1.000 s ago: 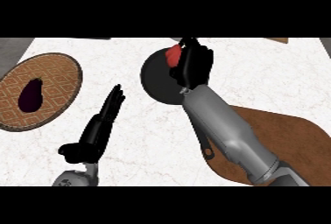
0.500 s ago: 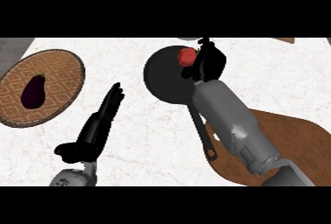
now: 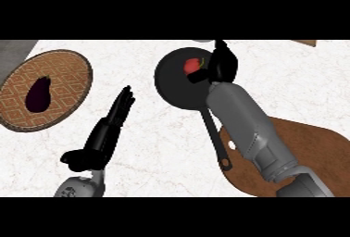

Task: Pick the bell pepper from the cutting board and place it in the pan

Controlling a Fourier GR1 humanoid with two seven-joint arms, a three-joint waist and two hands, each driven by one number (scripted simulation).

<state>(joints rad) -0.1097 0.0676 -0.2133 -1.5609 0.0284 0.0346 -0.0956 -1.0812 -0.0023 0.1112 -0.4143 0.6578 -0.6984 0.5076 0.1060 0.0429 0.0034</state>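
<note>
The red bell pepper [image 3: 193,66] is in the upper right part of the black pan [image 3: 174,85]. My right hand [image 3: 221,65] is against the pepper's right side, with its thumb curled under it and its fingers clear of the pepper's far edge. The pan's long handle [image 3: 216,139] runs down along my right forearm. The brown cutting board [image 3: 308,148] lies at the lower right, partly under that forearm, and nothing shows on it. My left hand [image 3: 109,127] rests open at the lower left, fingers straight and pointing up.
A round woven plate [image 3: 65,74] with a dark purple eggplant [image 3: 38,92] on it lies at the far left. A grey surface edge shows at the top left corner. White marble counter lies between the plate and the pan.
My right hand has let go of the pepper into the pan, and more of the pepper now shows at the hand's left. The left hand has stayed where it was.
</note>
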